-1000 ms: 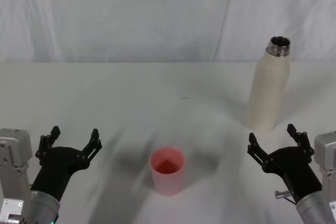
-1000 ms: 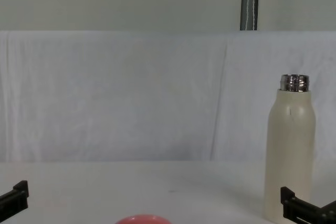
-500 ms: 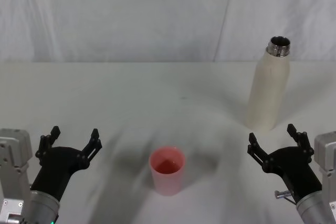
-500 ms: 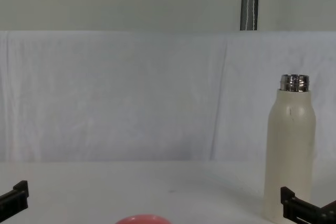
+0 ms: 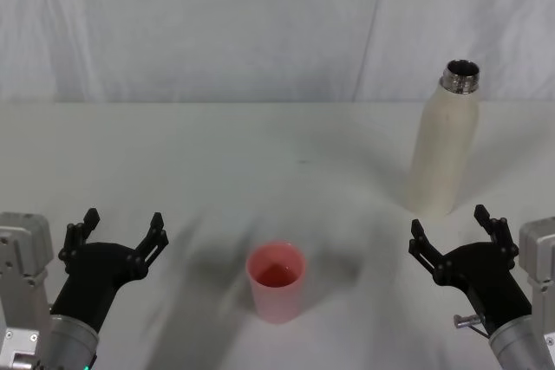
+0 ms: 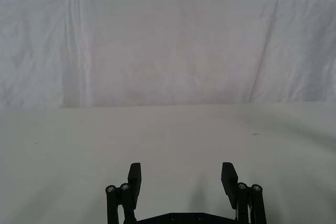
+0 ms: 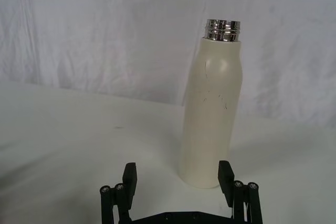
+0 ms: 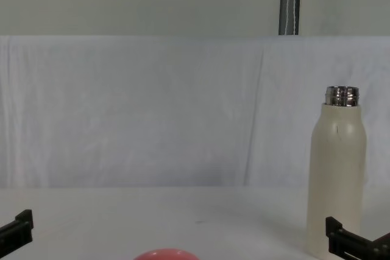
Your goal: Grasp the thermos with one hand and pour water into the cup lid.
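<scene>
The cream-white thermos [image 5: 444, 149] stands upright at the right of the table, its silver neck uncapped; it also shows in the right wrist view [image 7: 212, 108] and the chest view [image 8: 337, 181]. The pink cup lid [image 5: 276, 280] sits near the front centre, rim up; its rim peeks into the chest view [image 8: 166, 254]. My right gripper [image 5: 451, 233] is open, just in front of the thermos and apart from it [image 7: 178, 174]. My left gripper [image 5: 121, 228] is open at the front left, with nothing between its fingers [image 6: 181, 174].
A white cloth hangs as a backdrop behind the table. A grey pole [image 8: 290, 1] rises behind the backdrop at the right. Bare table top lies between the cup lid and the thermos.
</scene>
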Robot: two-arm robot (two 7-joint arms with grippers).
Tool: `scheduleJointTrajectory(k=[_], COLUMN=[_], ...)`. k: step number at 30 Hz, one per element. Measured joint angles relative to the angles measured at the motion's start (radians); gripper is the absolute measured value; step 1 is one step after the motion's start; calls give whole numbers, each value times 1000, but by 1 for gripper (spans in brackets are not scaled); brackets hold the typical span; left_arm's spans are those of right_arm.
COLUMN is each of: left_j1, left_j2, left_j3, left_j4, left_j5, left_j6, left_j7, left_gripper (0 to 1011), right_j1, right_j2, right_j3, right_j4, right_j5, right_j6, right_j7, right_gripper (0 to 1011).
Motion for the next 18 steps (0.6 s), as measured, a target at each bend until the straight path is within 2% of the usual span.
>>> scheduleJointTrajectory(k=[8,18], left_j1=[0,0], left_j2=[0,0], left_j3=[0,0], left_j4=[0,0], left_j5=[0,0], left_j6=[0,0], left_j7=[0,0], left_gripper=[1001,1001], right_j1=[0,16], right_j2=[-1,-14], right_j3=[2,31], right_j4=[0,-2], right_j5=[0,5], right_j6=[-1,-8], right_j7=[2,57], right_gripper=[1000,1000])
